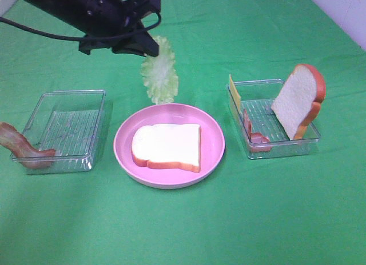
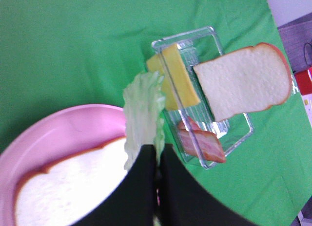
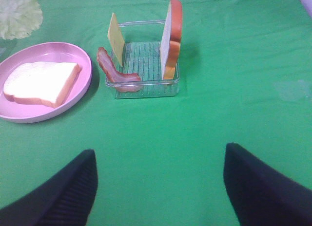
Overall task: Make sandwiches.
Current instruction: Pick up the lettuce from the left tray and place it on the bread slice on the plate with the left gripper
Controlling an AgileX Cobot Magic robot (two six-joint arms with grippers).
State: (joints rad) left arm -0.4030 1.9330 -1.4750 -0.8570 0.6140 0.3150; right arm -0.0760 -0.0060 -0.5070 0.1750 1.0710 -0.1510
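My left gripper (image 1: 150, 48) is shut on a light green lettuce leaf (image 1: 160, 72) and holds it in the air behind the pink plate (image 1: 213, 140). In the left wrist view the fingers (image 2: 141, 187) pinch the leaf (image 2: 141, 114) above the plate's far rim. One white bread slice (image 1: 167, 146) lies flat on the plate. A second bread slice (image 1: 298, 99) leans upright in the right clear tray (image 1: 286, 148), with a yellow cheese slice (image 1: 231, 88) and a bacon strip (image 1: 254, 133). My right gripper (image 3: 161, 187) is open and empty, high over the cloth, short of that tray (image 3: 146, 92).
A left clear tray (image 1: 63, 131) has a bacon strip (image 1: 23, 148) draped over its left edge. Green cloth (image 1: 183, 231) covers the table. The left arm (image 1: 86, 11) reaches in from the top left.
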